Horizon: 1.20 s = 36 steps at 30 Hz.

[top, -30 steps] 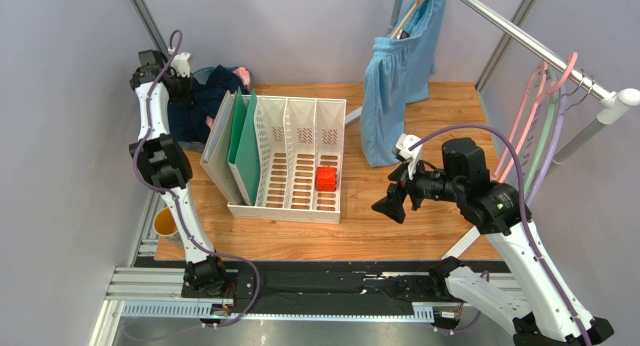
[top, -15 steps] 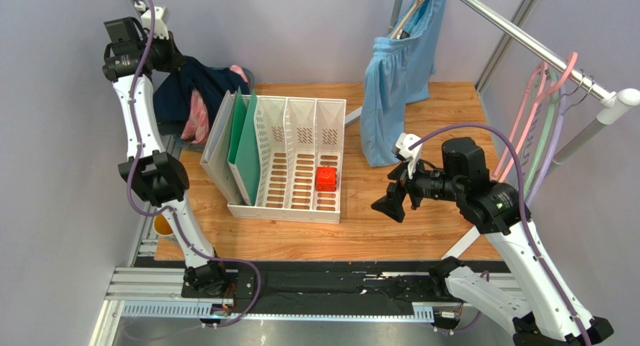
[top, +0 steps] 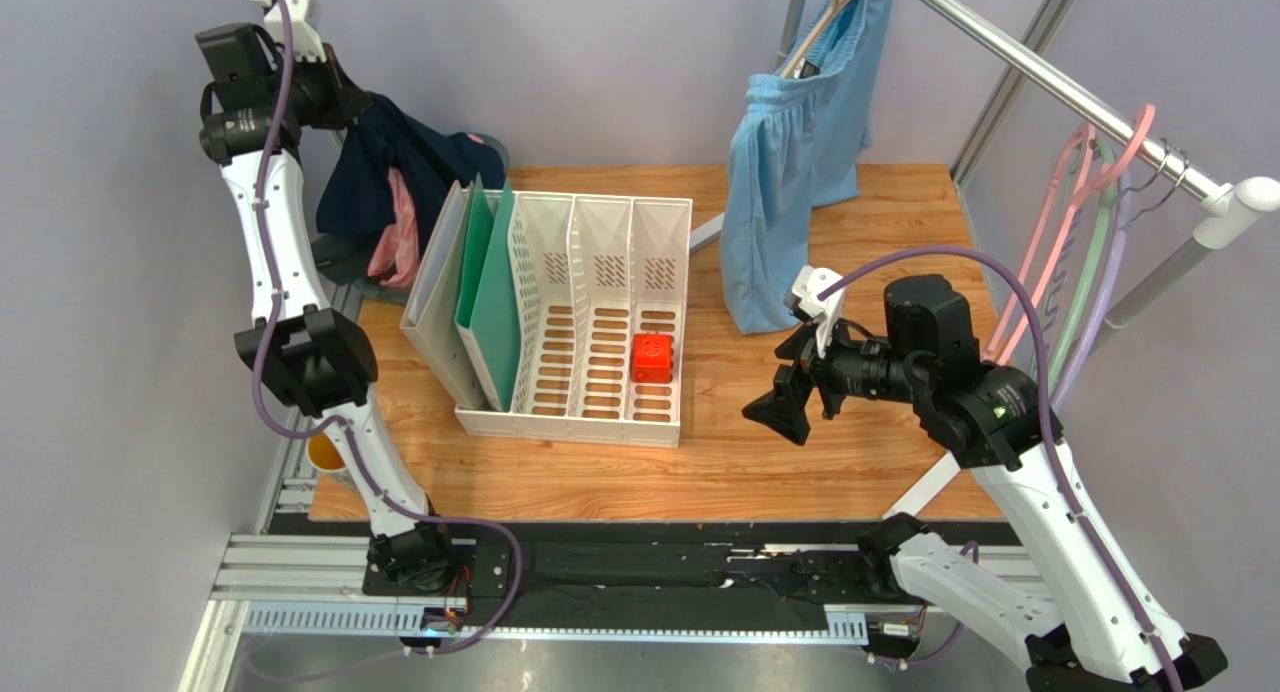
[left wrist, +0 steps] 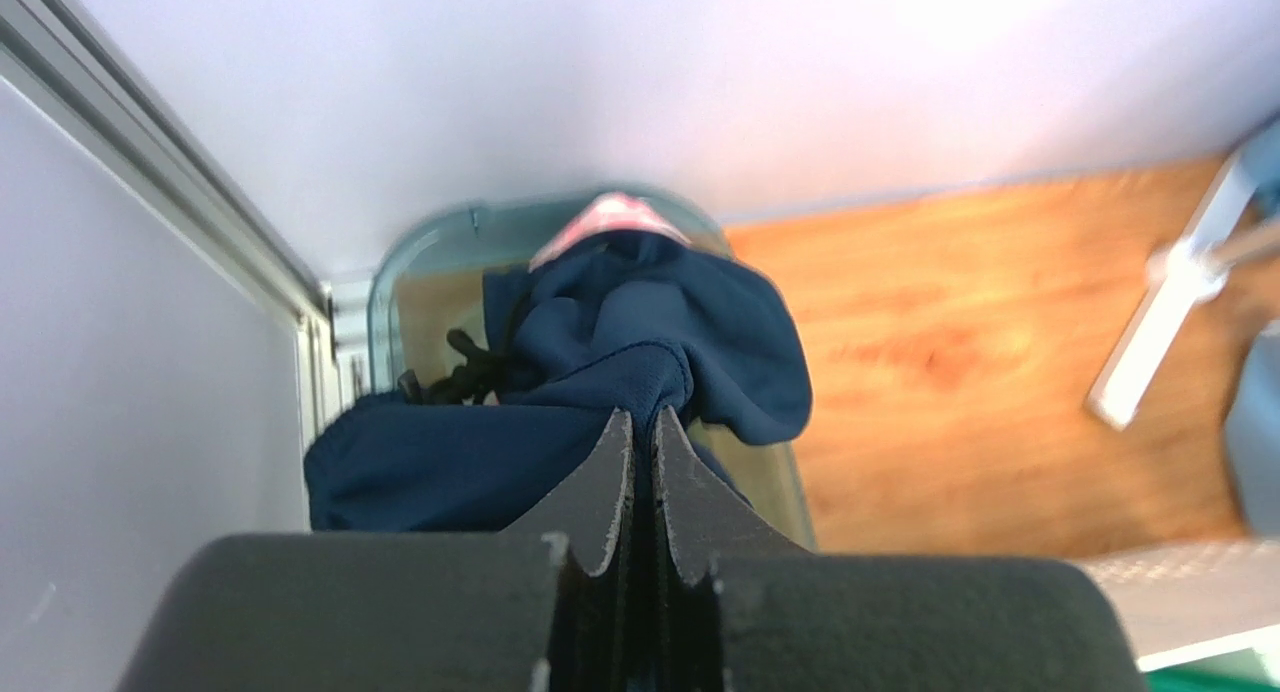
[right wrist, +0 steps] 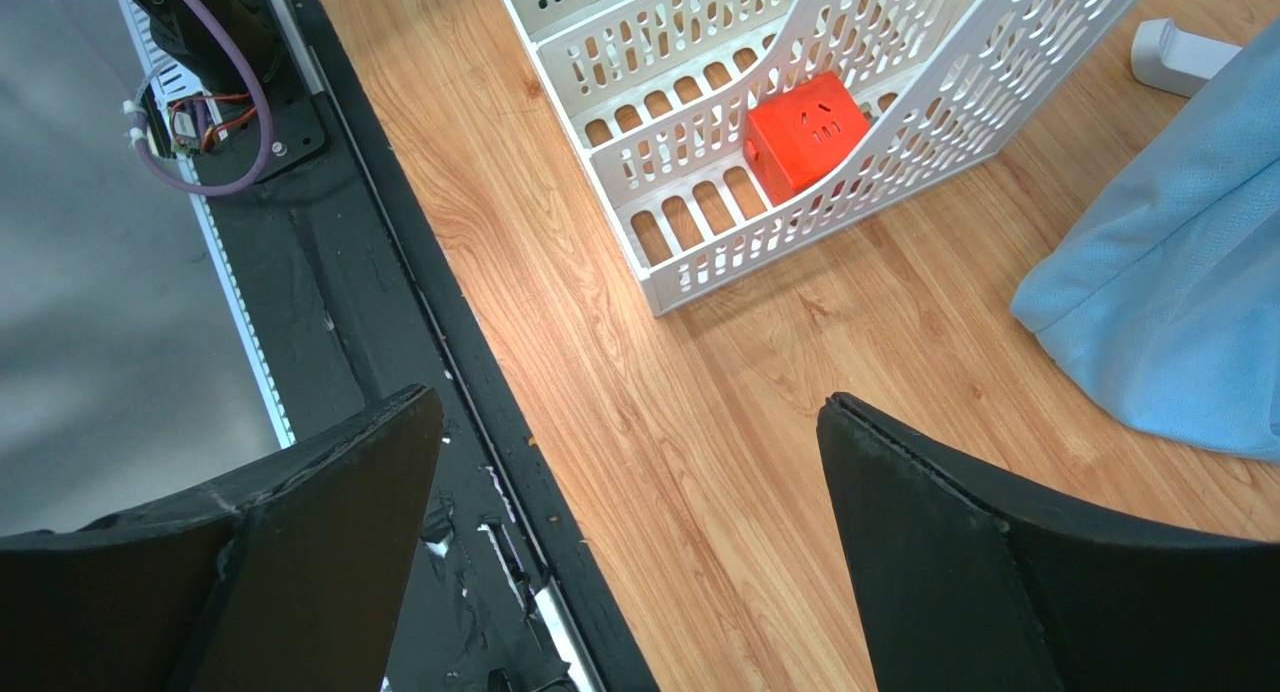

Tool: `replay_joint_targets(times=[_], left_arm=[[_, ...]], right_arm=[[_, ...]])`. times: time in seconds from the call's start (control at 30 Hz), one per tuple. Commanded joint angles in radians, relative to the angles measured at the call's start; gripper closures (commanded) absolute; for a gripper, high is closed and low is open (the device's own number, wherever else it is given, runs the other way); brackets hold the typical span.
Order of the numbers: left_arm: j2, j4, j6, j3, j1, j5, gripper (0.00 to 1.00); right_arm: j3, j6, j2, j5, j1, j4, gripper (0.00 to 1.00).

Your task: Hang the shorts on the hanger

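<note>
Now my left gripper (left wrist: pixel 642 422), pinched fully shut on the dark navy soft fabric shorts (left wrist: pixel 646 325), has hoisted them high above the translucent grey-green bin (left wrist: pixel 451 239). My right gripper (top: pixel 781 400) gapes empty. The thin pink plastic hanger (top: pixel 1031 272) hangs well apart, so carrying comes next.

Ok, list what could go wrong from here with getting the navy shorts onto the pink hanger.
1. The left gripper pinches only a small fold of the shorts, so the bunched fabric could slip out.
2. A pink cloth hangs caught up with them and may travel along.
3. The hanger hangs on the rail at the far right, with the file rack between, and dangling fabric could snag on it.
</note>
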Motion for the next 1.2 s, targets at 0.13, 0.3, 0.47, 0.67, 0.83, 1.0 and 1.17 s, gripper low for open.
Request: replay_joint_targets(times=[0.13, 0.3, 0.47, 0.67, 0.83, 1.0, 1.17], left_arm=[[-0.150, 0.398, -0.169, 0.063, -0.010, 0.041, 1.00], [-0.153, 0.465, -0.176, 0.075, -0.011, 0.010, 1.00], [-0.184, 0.582, -0.248, 0.087, -0.010, 0.023, 1.00], [-0.240, 0.689, -0.392, 0.118, -0.024, 0.053, 1.00], [-0.314, 0.833, -0.543, 0.121, -0.045, 0.077, 1.00], [-0.403, 0.899, -0.630, 0.129, -0.120, 0.109, 1.00], [-0.487, 0.935, -0.722, 0.074, -0.228, 0.204, 1.00]], right_arm=[[0.012, 0.002, -0.014, -0.021, -0.003, 0.046, 0.01], [0.012, 0.002, -0.023, -0.018, -0.003, 0.042, 0.01], [0.017, 0.000, -0.025, -0.015, -0.004, 0.058, 0.01], [0.024, 0.005, -0.023, -0.018, -0.003, 0.121, 0.01], [0.040, 0.009, -0.019, -0.024, -0.003, 0.174, 0.01], [0.043, 0.003, -0.039, -0.001, -0.003, 0.256, 0.00], [0.073, 0.012, -0.045, 0.031, -0.003, 0.361, 0.00]])
